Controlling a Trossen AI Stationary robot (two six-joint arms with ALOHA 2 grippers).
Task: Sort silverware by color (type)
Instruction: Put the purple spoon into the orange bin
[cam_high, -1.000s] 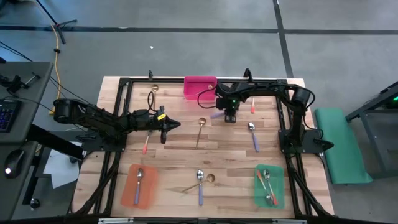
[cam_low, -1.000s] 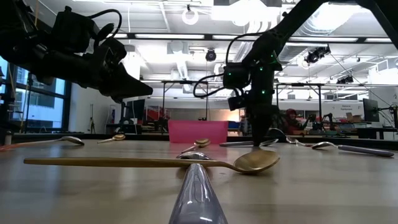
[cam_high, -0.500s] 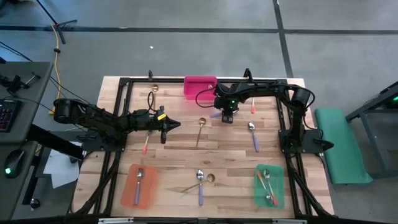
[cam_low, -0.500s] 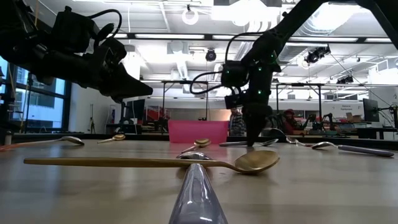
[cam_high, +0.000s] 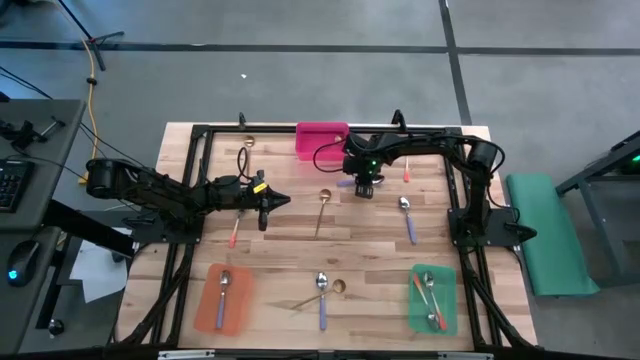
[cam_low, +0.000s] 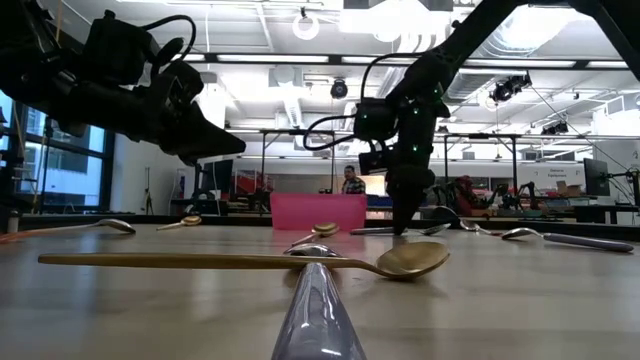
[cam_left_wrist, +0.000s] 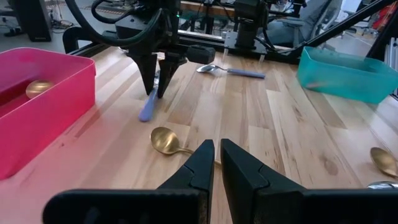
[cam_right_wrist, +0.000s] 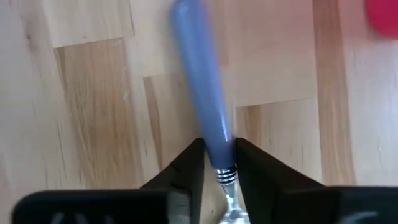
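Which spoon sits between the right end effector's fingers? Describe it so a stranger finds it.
Start at the pink tray on the table's far edge. Just beside it the right end effector is closing around a purple-blue-handled spoon, lying on the wood.

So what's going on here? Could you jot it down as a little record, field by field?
Right gripper: near the pink tray, jaws closing around a purple-handled spoon
Left gripper: hanging above the table, jaws shut, empty
Orange tray: one purple-handled spoon
Green tray: orange-handled spoons
Pink tray: a gold spoon inside
Table: more spoons lying loose
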